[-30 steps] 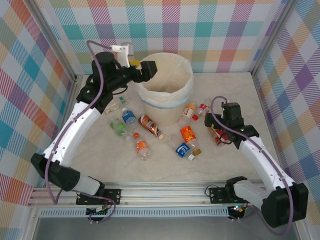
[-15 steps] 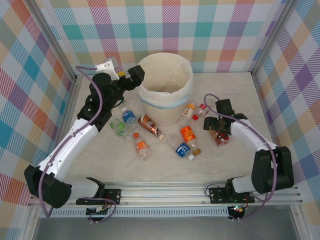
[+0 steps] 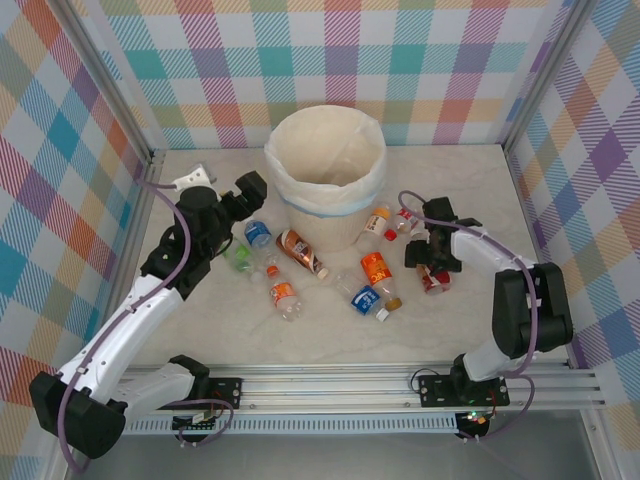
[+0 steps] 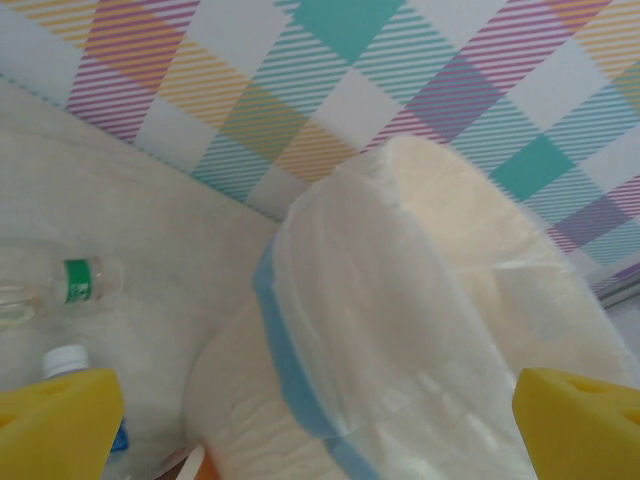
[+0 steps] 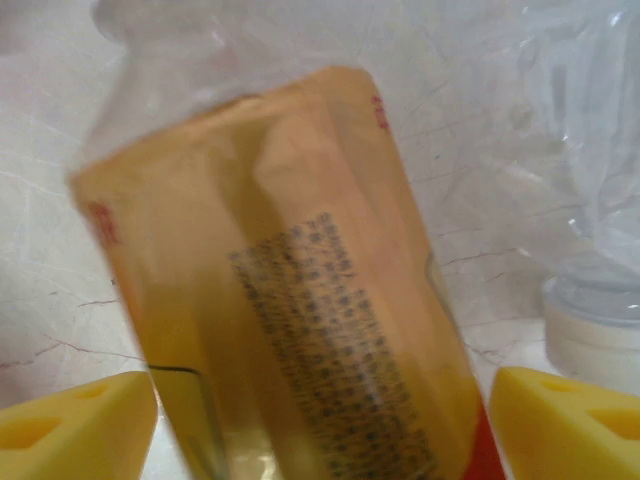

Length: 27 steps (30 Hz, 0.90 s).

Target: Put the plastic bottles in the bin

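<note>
The bin [image 3: 330,215], a cream-white bucket with a blue-edged bag, stands at the back centre and looms close in the left wrist view [image 4: 400,330]. Several plastic bottles lie in front of it: blue-labelled [image 3: 258,233], brown [image 3: 300,250], orange [image 3: 375,268]. My left gripper [image 3: 252,185] hangs open and empty left of the bin, its yellow fingertips [image 4: 60,420] wide apart. My right gripper [image 3: 428,255] is open and straddles an orange-and-red-labelled bottle [image 5: 300,300] lying on the table [image 3: 433,278]. Its pads [image 5: 570,420] sit on either side of the bottle.
A green-labelled bottle [image 4: 80,280] and a white-capped one [image 4: 65,360] lie left of the bin. A clear bottle with a white cap [image 5: 590,330] lies right beside the straddled one. Checked walls enclose the table; an aluminium rail [image 3: 330,385] runs along the near edge.
My left arm has drawn back from over the bin's rim and dropped to its left side. My right gripper has shifted slightly left and come down around the bottle.
</note>
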### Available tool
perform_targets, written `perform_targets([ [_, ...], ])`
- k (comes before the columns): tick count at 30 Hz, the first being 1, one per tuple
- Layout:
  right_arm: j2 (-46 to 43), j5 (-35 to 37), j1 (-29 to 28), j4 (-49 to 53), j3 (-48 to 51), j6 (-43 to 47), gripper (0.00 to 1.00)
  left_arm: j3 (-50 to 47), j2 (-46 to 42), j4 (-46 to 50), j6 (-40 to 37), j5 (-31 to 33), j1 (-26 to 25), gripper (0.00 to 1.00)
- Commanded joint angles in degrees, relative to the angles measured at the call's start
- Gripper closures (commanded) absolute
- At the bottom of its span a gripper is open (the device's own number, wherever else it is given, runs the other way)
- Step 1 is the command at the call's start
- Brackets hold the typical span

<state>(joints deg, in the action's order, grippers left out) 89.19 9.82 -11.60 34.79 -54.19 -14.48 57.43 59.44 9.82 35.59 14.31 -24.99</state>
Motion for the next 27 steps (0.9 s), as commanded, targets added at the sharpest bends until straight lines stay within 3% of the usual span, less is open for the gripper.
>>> perform_targets([
  [1, 1.69, -4.87, 0.17, 0.18, -1.35, -0.20, 0.23, -2.17, -2.07, 5.16, 2.56, 4.06, 0.45, 0.00],
  [5, 4.96, -6.68, 0.08, -0.18, -2.39, -0.35, 0.27, -8.63, -3.74, -0.30, 7.00, 2.81, 1.32, 0.00],
  [12, 7.39, -2.57, 0.08, -0.58, -3.14, -1.34, 0.34, -9.36, -1.97, 0.72, 9.26, 0.79, 3.08, 0.00],
  [27, -5.34, -2.54, -0.14, -10.64, 5.18, -0.19, 0.49, -11.02, 1.82, -2.00, 14.12, -1.25, 4.94, 0.00],
])
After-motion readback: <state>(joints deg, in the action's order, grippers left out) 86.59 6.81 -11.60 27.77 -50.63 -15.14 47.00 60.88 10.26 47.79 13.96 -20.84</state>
